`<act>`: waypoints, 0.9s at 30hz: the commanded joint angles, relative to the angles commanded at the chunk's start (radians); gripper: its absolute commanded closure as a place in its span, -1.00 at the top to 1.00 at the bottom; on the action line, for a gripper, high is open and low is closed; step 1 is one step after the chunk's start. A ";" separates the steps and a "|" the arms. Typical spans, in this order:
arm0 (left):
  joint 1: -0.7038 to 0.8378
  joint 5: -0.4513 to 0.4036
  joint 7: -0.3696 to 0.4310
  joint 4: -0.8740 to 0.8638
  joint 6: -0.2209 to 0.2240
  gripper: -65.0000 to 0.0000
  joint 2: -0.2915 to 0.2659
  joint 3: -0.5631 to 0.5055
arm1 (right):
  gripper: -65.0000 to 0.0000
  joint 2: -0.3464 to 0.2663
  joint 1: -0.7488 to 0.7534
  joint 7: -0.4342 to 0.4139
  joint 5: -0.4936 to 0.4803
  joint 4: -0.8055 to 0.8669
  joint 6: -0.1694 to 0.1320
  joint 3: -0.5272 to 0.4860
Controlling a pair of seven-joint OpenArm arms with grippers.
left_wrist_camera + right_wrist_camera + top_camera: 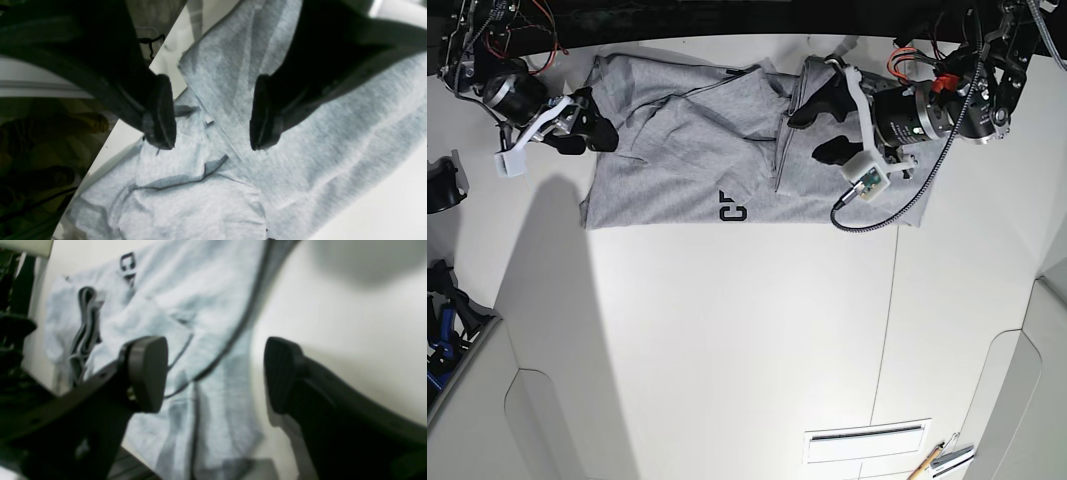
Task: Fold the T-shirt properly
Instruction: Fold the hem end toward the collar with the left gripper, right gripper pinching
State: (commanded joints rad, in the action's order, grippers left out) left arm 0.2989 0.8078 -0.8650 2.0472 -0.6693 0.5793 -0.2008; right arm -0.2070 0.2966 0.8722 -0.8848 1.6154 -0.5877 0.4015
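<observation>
The heather-grey T-shirt (677, 140) lies rumpled across the far part of the white table, with black lettering (730, 208) near its front hem. My left gripper (821, 127) hovers open over the shirt's right part, where a fold stands up. In the left wrist view its fingers (160, 113) straddle creased grey cloth (213, 186) and hold nothing. My right gripper (593, 122) is open at the shirt's left edge. In the right wrist view it (215, 373) spans the cloth's edge (213, 400), with the lettering (126, 265) and a dark ribbed band (85, 326) further off.
The white table (727, 340) stretches toward the front, with a slot (862, 436) and a pencil-like item (927, 462) at the front right. Cables and electronics (507, 25) line the back edge. Dark gear (442, 185) sits off the table's left side.
</observation>
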 joint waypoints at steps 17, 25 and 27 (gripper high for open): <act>0.000 -0.001 -0.012 0.000 0.000 0.19 0.000 0.000 | 0.37 0.049 -0.008 -0.035 0.074 0.000 0.001 0.035; -0.014 0.000 -0.015 0.000 0.000 0.19 0.000 0.000 | 0.37 -0.003 -0.008 -0.064 0.074 0.000 0.000 0.076; -0.032 0.000 -0.015 0.000 0.000 0.19 0.000 0.000 | 0.37 -0.003 -0.007 -0.064 0.074 -0.001 0.001 0.063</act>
State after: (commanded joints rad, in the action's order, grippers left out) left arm 0.2665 0.8082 -0.8799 2.0476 -0.6697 0.5789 -0.2008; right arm -0.2100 0.2893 0.8082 -0.8112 1.6142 -0.5869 0.4644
